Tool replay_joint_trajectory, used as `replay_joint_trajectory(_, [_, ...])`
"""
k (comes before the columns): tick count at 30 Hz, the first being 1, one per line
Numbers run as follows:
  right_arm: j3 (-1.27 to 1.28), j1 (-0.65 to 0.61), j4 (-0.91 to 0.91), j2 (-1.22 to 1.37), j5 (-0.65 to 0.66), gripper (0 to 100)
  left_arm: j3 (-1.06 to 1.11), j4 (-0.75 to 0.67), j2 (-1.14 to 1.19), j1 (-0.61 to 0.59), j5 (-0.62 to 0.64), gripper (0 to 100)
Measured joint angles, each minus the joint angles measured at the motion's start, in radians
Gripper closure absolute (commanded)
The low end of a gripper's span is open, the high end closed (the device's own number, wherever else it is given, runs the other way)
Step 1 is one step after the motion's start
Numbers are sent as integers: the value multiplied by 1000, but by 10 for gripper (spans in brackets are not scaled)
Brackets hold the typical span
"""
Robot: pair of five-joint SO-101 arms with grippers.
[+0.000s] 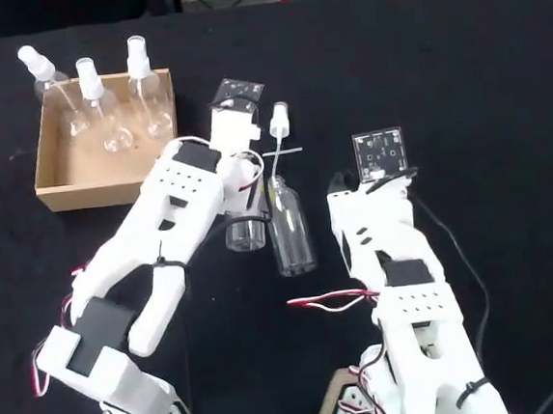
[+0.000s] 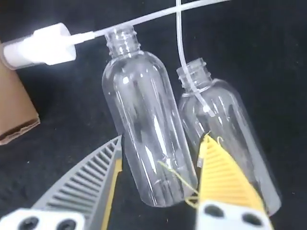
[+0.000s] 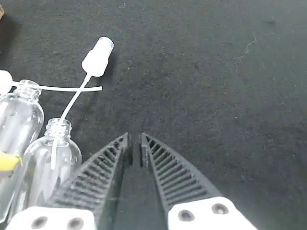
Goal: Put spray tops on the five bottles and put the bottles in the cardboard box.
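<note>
Two uncapped bottles lie side by side on the black table (image 1: 460, 84), necks toward the far edge; the left bottle (image 2: 144, 129) lies between the left gripper's (image 2: 161, 141) wide-spread jaws, the gray finger (image 2: 96, 182) on one side and the yellow finger (image 2: 225, 177) between the two bottles; whether either finger touches it is hard to tell, and in the high view the arm hides most of it. The right bottle (image 1: 290, 227) has the tube of a loose spray top (image 1: 279, 120) inside its neck; a second spray top (image 2: 41, 45) lies beside the cardboard box (image 1: 91, 194), its tube crossing the first. Three capped bottles (image 1: 104, 115) stand in the box. The right gripper (image 3: 135, 140) hovers near the right bottle, fingers almost together, gripping nothing.
</note>
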Motion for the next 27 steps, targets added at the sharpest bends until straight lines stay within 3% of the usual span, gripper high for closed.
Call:
replay_joint_trajectory(8, [0,-2,0,0,0,965,181,-210,-2,-8,0,749])
replay_joint_trajectory(13, [0,-2,0,0,0,965,232,-264,-6,-23,2,755])
replay_joint_trajectory(21, [0,-2,0,0,0,966,224,-173,-12,-32,-78,863])
replay_joint_trajectory(27, [0,-2,0,0,0,966,261,-14,-110,-34,-170,816])
